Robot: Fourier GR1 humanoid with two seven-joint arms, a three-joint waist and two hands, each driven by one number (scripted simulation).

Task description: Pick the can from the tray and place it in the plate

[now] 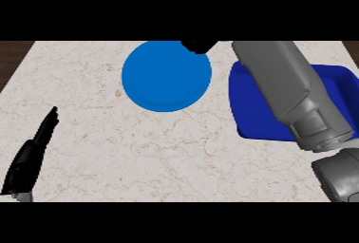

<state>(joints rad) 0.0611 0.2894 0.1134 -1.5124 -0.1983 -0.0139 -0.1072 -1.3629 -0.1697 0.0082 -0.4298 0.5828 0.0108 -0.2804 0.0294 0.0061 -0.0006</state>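
The blue plate [167,76] lies at the far middle of the counter. To its right is the dark blue tray [335,85], much of it covered by my grey right forearm [280,80], which crosses it toward the far edge. Only a small black part of my right hand [198,45] shows, at the view's upper edge over the plate's far right rim. No can is in sight, neither on the tray's bare parts nor on the plate. My left hand [32,156] rests at the lower left, open with its fingers straight and pointing away.
The pale marble counter [140,152] fills the view. A dark wooden strip [13,57] shows beyond its left edge.
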